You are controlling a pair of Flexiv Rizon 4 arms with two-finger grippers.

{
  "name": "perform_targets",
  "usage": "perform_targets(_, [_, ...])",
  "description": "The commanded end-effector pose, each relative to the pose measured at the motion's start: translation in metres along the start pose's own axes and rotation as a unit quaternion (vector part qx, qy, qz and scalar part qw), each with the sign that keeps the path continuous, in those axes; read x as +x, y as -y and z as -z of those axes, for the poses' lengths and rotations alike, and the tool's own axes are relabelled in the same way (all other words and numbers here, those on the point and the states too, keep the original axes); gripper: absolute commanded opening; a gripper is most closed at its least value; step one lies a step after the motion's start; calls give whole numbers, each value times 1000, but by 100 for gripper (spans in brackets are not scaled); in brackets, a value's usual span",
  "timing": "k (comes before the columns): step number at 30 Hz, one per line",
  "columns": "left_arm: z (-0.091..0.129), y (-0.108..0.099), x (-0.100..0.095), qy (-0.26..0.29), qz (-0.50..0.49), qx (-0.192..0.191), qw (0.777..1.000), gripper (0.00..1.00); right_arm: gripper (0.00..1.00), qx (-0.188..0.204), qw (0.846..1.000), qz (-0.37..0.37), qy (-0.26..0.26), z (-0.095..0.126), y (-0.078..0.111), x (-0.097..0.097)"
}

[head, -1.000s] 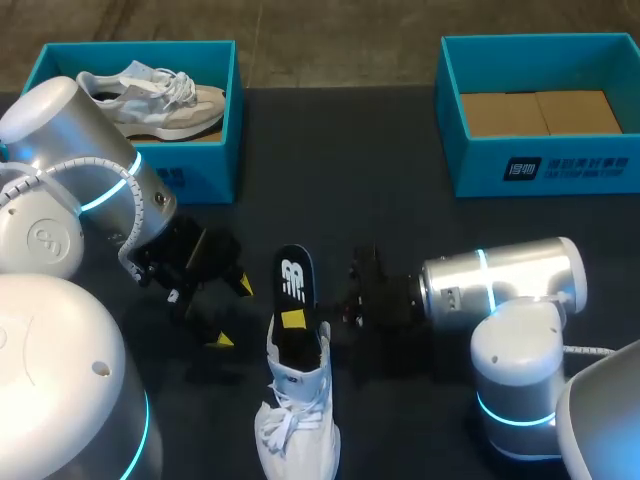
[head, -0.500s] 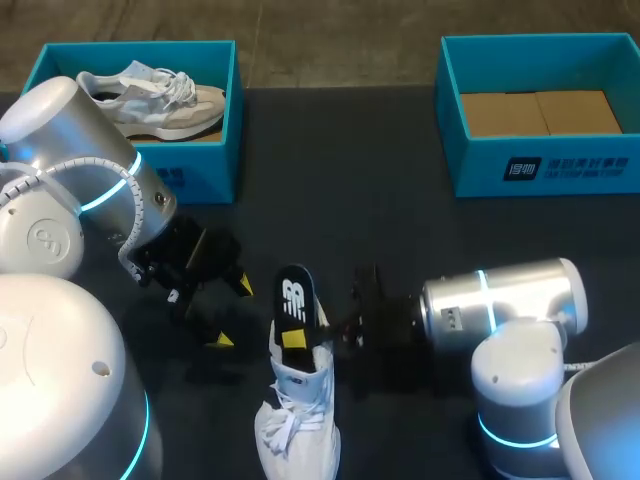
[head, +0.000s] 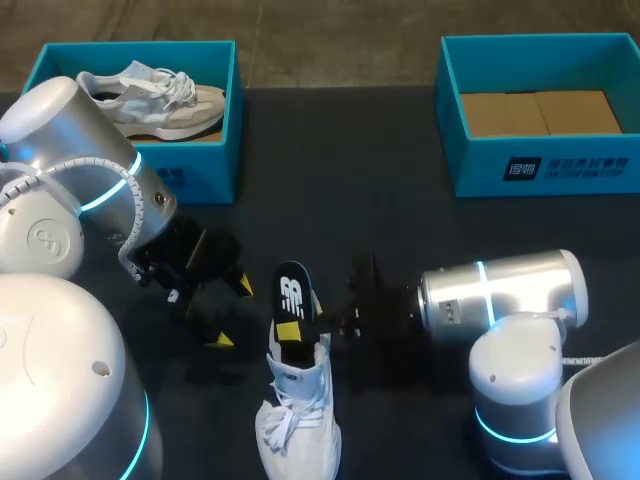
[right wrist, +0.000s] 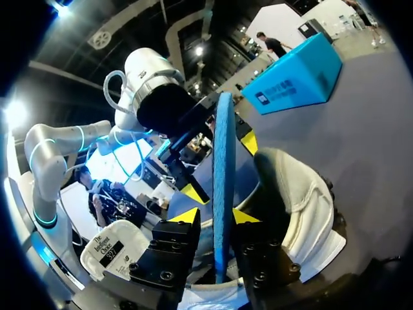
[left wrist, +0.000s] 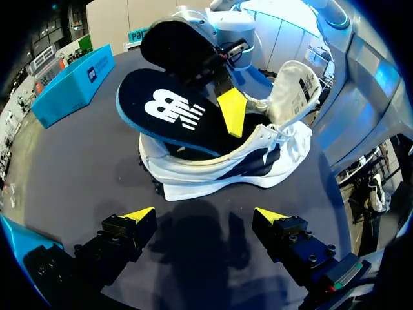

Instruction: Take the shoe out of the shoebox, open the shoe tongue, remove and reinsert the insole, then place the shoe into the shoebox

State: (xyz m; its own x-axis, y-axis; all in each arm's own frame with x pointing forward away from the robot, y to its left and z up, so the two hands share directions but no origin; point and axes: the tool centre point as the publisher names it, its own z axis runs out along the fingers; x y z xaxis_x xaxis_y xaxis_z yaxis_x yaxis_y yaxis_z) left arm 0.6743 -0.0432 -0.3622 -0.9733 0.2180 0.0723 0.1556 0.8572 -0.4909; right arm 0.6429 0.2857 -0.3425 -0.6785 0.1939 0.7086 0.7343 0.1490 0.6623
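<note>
- The insole (head: 292, 292) is showing black with a white logo and a blue edge.
- The shoe (head: 297, 410) is showing white with a dark side panel.
- The left shoebox (head: 215, 170) and right shoebox (head: 560, 165) are showing teal.

The left arm (head: 90, 170) comes in from the left, its end effector (left wrist: 205, 214) low over the desk (head: 400, 170), fingers spread wide, gripping nothing. The right arm (head: 500, 285) lies level, its end effector (right wrist: 216, 216) pinching the insole (right wrist: 223, 161).
</note>
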Motion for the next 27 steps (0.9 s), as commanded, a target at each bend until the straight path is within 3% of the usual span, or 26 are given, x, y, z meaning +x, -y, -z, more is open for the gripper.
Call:
perform_targets(1, [-1, 0, 1, 1, 0, -1, 1000, 100, 32, 11, 1000, 2, 4, 0, -11, 0])
perform_targets(11, [-1, 0, 1, 1, 0, -1, 1000, 100, 22, 9, 1000, 7, 9, 3, -21, -4])
perform_targets(15, [-1, 0, 1, 1, 0, -1, 1000, 100, 0, 6, 1000, 5, 10, 4, -23, -7])
perform_targets(27, [-1, 0, 1, 1, 0, -1, 1000, 100, 0, 5, 1000, -12, 3, 0, -16, -12])
